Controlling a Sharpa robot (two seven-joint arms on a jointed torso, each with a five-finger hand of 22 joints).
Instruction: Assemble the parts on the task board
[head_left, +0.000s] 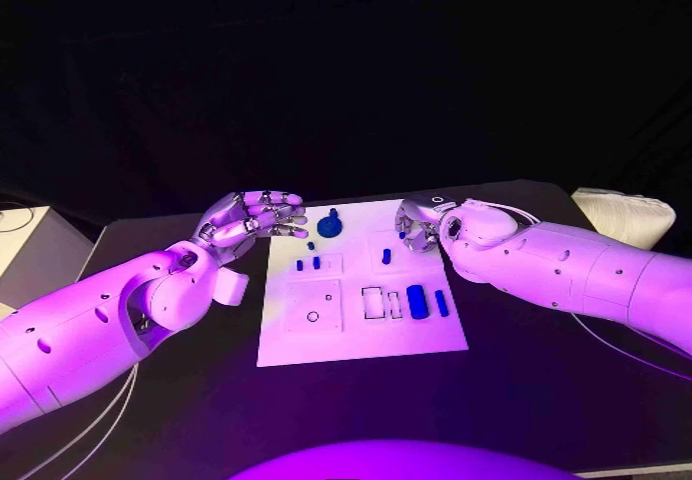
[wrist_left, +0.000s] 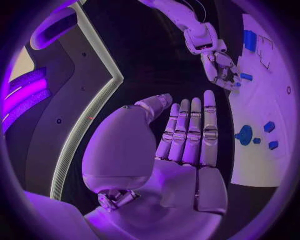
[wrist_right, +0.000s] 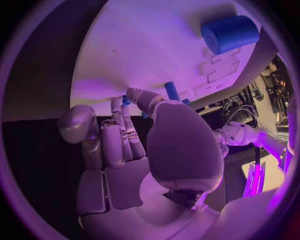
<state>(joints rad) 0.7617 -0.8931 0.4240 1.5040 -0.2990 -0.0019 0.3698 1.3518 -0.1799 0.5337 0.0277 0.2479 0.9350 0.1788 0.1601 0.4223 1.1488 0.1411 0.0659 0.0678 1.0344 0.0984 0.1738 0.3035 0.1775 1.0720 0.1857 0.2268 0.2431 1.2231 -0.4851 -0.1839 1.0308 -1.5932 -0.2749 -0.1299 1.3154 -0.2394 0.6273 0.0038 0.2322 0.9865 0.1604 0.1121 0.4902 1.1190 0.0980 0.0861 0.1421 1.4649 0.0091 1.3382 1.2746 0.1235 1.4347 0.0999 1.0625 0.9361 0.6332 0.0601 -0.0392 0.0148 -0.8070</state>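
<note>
Head view, left to right: the left hand (head_left: 257, 218) hovers just off the board's (head_left: 339, 345) far left corner, fingers loosely curled, nothing in it. On the board, the round part (head_left: 330, 225) sits near the far edge, two short pegs (head_left: 307, 264) stand in the panel behind the ring slot, a single peg (head_left: 387, 256) stands mid-board, and a long bar (head_left: 417, 301) with a thinner piece (head_left: 441, 303) lies beside the white rectangular slots. The right hand (head_left: 421, 225) reaches down over the far right corner of the board.

The step in hand looks like a pick or placement by the right hand at that corner. In the right wrist view its fingers (wrist_right: 128, 112) close toward a small blue part (wrist_right: 170, 91) at their tips, but whether the part is pinched or only touched I cannot tell. The next move calls for a firm pinch and an upright carry to a matching slot, without knocking the standing pegs.

The left wrist view shows the left hand (wrist_left: 187, 135) part open, fingers loosely curled; it also shows the right hand (wrist_left: 222, 67) with a blue piece (wrist_left: 246, 77) just beside it. The right wrist view adds a large blue cylinder (wrist_right: 230, 33) lying on the board beyond the hand.
</note>
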